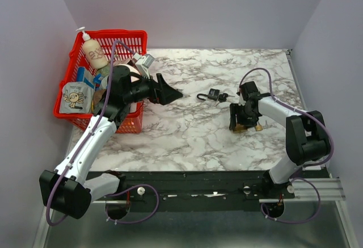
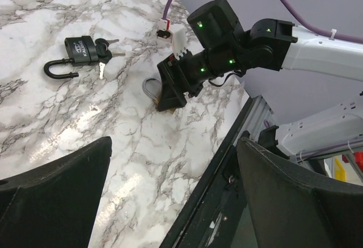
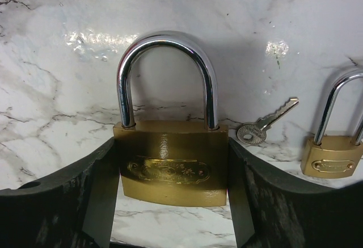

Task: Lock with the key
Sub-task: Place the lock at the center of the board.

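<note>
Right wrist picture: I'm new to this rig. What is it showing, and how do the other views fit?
Two robot arms work on a marble table. The top picture looks down from above; the others come from a camera on each wrist. The right gripper clamps a brass padlock; a loose key and a second brass padlock lie beside it. The left gripper is open and empty, by a red basket. A black padlock with keys lies mid-table.

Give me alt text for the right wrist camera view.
A brass padlock with a chrome shackle rests on the marble table, clamped between the fingers of the right gripper. Beside it lie a small silver key and, at the frame's edge, a smaller brass padlock.
</note>
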Motion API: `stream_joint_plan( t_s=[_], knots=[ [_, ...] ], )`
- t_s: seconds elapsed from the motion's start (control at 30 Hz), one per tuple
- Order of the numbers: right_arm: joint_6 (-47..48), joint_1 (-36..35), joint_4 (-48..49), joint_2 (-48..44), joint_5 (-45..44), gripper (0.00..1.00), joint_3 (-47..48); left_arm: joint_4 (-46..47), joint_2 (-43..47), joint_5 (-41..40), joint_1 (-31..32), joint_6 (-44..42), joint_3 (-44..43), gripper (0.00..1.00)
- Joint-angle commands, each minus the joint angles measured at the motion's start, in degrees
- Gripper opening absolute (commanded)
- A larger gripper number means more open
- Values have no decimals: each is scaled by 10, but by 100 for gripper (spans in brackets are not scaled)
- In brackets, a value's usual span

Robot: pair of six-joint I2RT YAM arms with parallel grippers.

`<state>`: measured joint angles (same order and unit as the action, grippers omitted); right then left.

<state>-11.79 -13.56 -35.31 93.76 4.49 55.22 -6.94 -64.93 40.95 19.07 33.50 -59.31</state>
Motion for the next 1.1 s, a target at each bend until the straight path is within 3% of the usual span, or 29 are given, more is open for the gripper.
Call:
stream_joint_plan(
  t_s=[0.0,0.3,0.4,0.6,0.67,0.83,0.9,1.07],
  knots=[
    [-17,-12,18,7,18,34,11,18,5,-11,-4,4,5,99],
    [-44,-26,13,28,-40,41,18,13,6,-13,-7,0,8,99],
    [-47,-27,9,32,-38,52,20,9,7,-15,-9,-4,7,99],
    [-48,-29,12,30,-27,56,10,6,7,-15,-11,-7,8,99],
    [-49,-29,11,29,-27,64,11,6,7,-15,-11,-7,9,99],
    [-53,-29,11,29,-30,67,10,5,7,-16,-12,-7,8,99],
    [-55,-29,10,31,-30,77,12,4,8,-16,-12,-8,8,99],
    [-56,-29,9,27,-33,80,13,2,11,-17,-13,-8,9,99]
  ],
)
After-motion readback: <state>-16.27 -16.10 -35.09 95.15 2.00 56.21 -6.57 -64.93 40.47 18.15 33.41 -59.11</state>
